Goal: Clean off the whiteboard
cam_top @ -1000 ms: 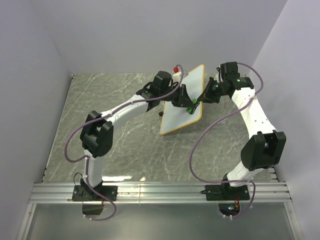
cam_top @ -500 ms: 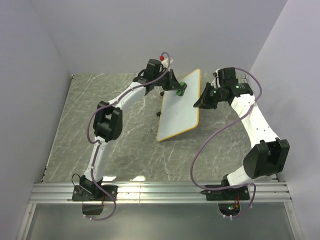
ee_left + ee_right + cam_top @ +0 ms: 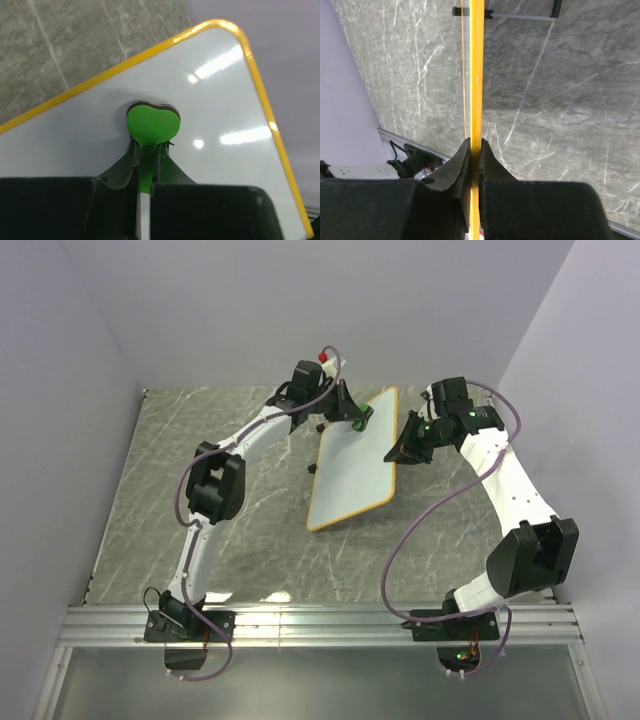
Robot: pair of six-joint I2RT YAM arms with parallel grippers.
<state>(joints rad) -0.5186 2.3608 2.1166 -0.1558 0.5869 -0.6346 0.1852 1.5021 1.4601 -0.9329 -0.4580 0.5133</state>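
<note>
The whiteboard (image 3: 350, 468), a glossy white rectangle with a thin yellow-orange rim and rounded corners, is standing tilted over the middle of the grey marble-patterned table (image 3: 150, 480). Plain pale walls (image 3: 200, 310) are closing the space. The left gripper (image 3: 146, 152) is clenching a green heart-shaped eraser (image 3: 152, 125), which is touching the board near its far corner. The right gripper (image 3: 476, 150) is grasping the board's right rim between its black fingers
</note>
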